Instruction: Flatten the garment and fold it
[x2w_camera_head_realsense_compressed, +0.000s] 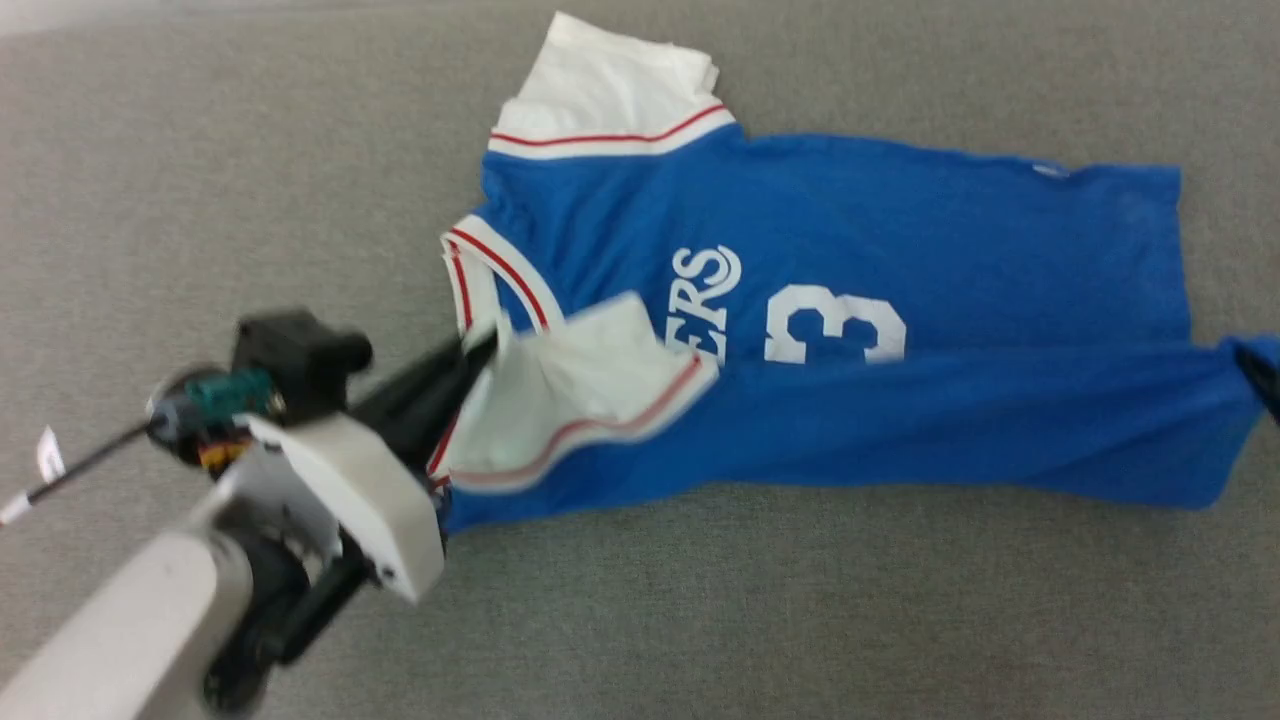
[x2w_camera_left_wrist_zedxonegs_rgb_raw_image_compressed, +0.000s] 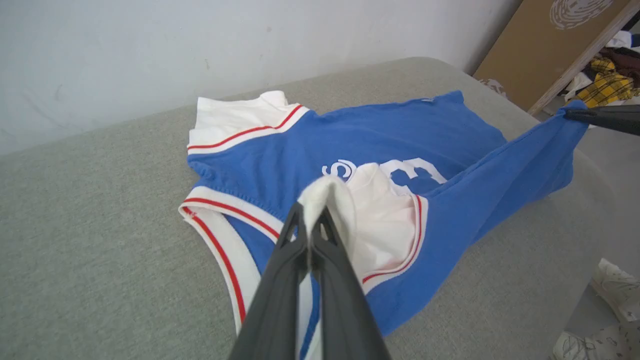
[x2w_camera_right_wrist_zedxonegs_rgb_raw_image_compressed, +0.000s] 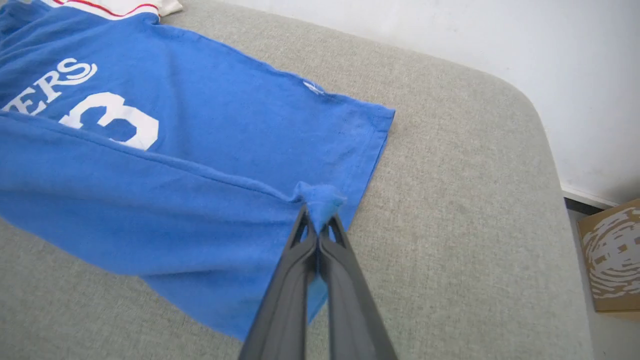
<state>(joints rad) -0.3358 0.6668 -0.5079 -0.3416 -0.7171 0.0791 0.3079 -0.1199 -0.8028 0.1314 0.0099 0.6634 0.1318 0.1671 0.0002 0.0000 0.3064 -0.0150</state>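
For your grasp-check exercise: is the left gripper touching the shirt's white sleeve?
Touching. The left wrist view shows the left gripper shut, with the white sleeve of the shirt pinched between its jaws.

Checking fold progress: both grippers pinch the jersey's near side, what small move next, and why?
Probably carry both pinches toward the far edge, then lower: left gripper holds the white sleeve, right gripper the hem corner, and the raised flap covers only part of the garment.
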